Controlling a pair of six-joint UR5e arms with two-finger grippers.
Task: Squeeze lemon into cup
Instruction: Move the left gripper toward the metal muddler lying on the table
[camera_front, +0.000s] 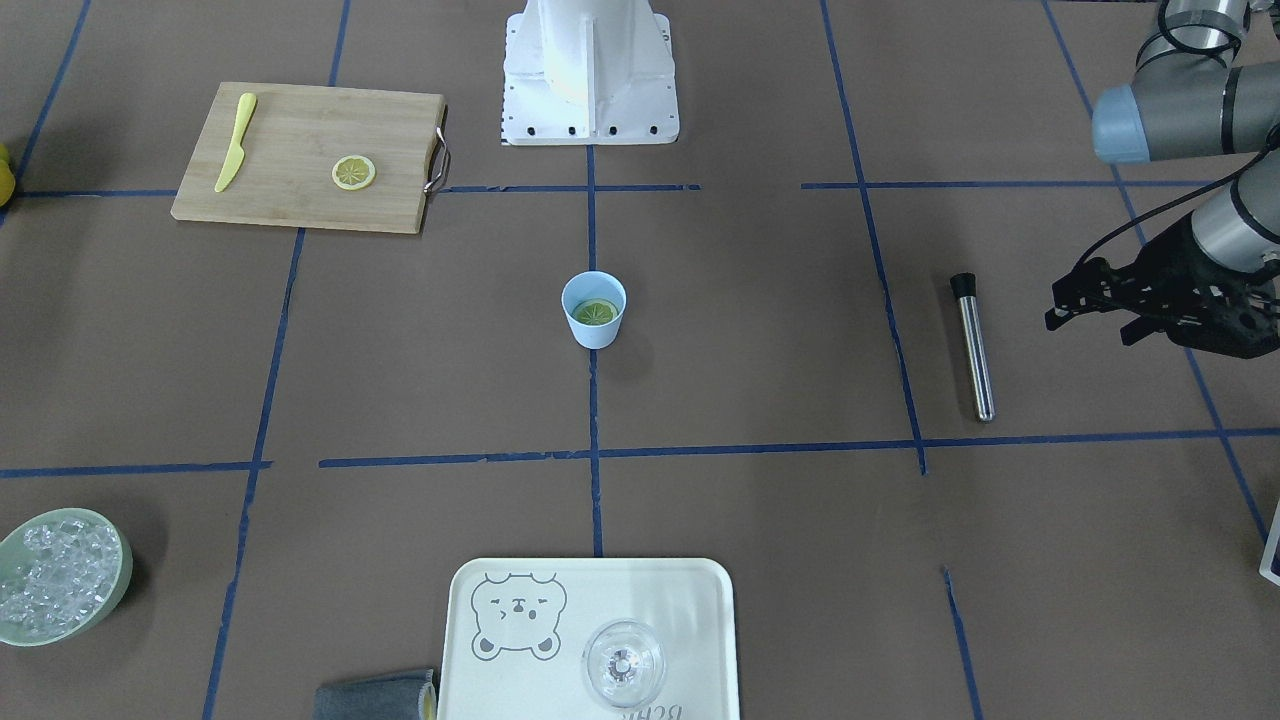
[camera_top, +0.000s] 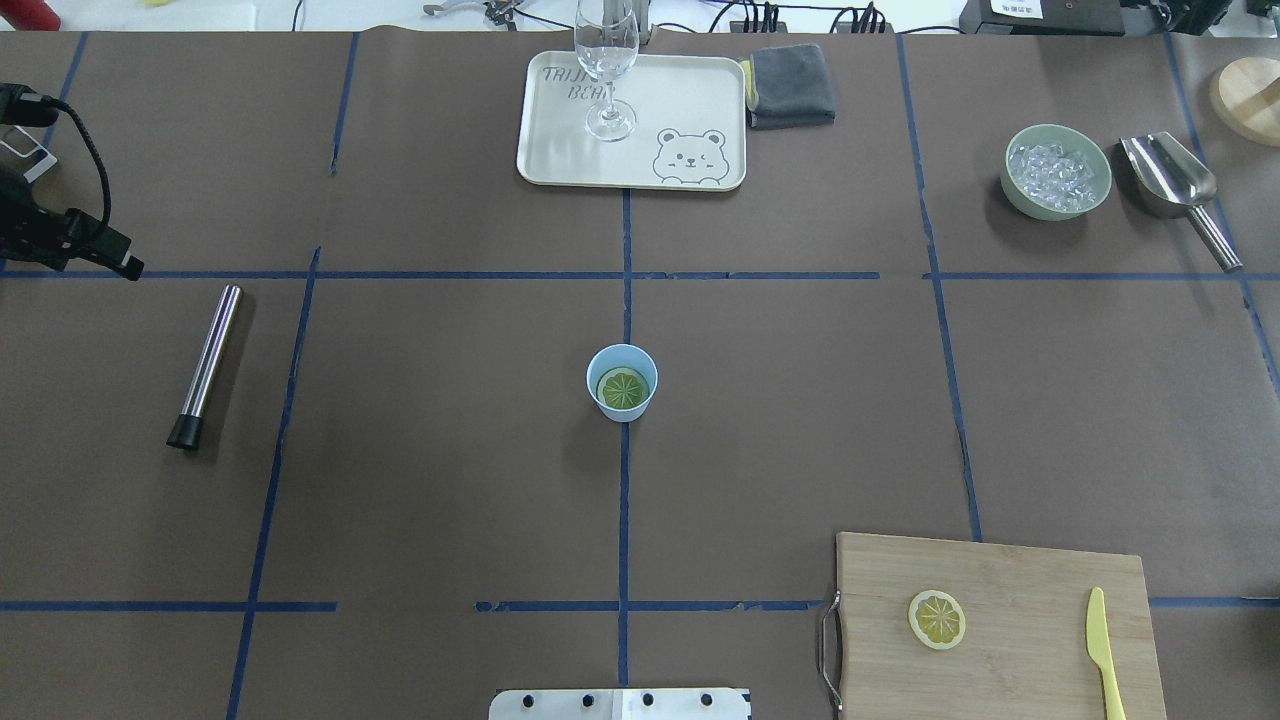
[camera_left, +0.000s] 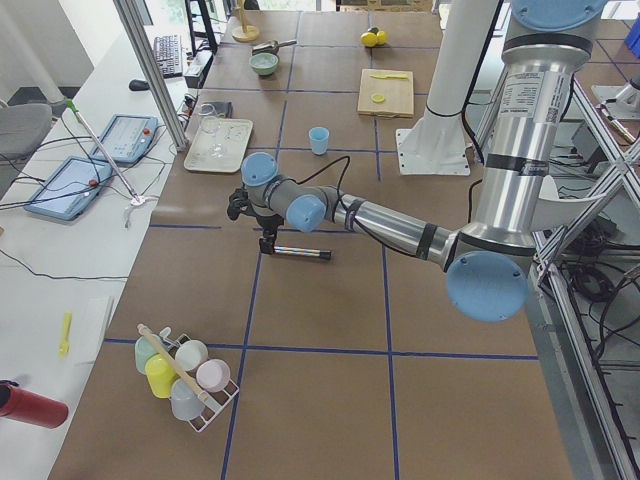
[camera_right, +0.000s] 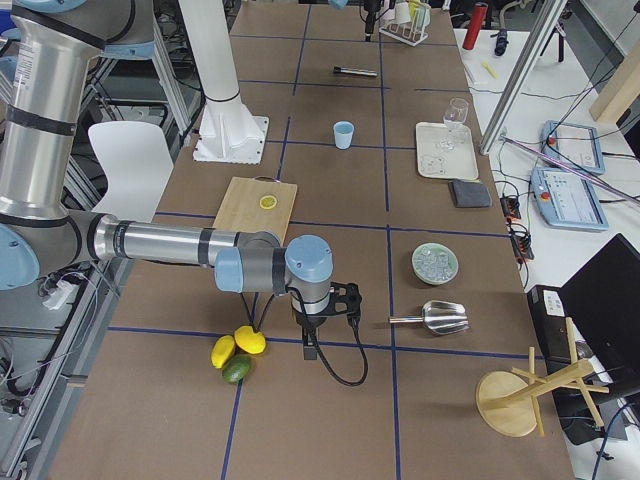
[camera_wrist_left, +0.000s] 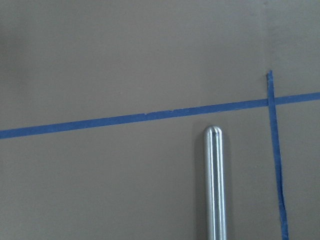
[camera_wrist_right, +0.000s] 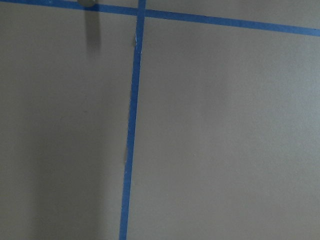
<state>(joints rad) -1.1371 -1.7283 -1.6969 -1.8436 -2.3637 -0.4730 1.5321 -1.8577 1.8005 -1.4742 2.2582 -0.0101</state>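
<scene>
Lemon (camera_top: 622, 388) sits inside the cup (camera_top: 622, 414); left gripper (camera_front: 1090, 328) jaws spread, empty; right gripper (camera_right: 318, 332) jaws unclear.

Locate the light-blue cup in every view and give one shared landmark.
Exterior front-facing: light-blue cup at centre, on the middle tape line.
Overhead exterior: cup at centre.
Exterior left: cup at upper middle.
Exterior right: cup at upper middle.
Left wrist-mounted: not in it.
Right wrist-mounted: not in it.
Landmark: wooden cutting board, in all four exterior views.
</scene>
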